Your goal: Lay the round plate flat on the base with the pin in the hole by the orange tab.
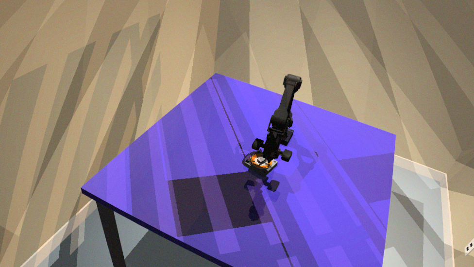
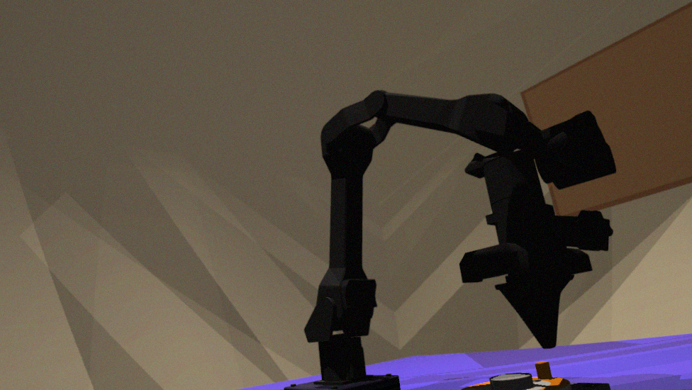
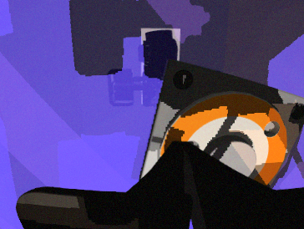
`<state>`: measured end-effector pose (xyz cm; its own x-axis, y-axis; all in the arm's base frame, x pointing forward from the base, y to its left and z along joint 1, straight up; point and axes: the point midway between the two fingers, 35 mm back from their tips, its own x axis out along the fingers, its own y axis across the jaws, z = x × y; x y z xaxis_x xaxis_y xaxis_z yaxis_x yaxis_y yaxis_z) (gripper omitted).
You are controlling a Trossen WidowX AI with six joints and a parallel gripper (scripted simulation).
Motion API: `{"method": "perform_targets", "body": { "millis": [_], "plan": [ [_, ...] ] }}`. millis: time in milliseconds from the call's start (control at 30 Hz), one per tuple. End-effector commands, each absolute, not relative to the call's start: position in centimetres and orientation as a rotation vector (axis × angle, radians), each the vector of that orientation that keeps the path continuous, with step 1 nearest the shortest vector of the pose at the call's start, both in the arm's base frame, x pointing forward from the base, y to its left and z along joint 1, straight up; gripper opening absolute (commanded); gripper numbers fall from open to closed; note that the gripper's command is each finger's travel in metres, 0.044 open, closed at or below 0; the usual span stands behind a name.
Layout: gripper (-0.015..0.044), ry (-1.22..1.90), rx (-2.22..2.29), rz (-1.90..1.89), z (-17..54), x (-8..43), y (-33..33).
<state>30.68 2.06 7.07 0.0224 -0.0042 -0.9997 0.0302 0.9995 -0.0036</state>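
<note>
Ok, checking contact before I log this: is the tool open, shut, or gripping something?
Tool: shut, holding nothing; its tip hangs above the orange tab without touching it.

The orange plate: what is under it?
A dark square base lies under the round plate, corners showing. The shut hand covers the plate's near part; whether the pin sits in its hole cannot be seen.
</note>
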Motion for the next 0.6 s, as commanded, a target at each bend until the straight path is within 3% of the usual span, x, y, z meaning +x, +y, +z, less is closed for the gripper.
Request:
{"method": "perform_targets", "body": {
  "millis": [0,567],
  "plan": [
    [0.0,1.537,0.028,-0.028,9.28,30.67,2.08],
    [0.0,1.535,0.022,-0.027,9.08,30.74,2.03]
  ]
}}
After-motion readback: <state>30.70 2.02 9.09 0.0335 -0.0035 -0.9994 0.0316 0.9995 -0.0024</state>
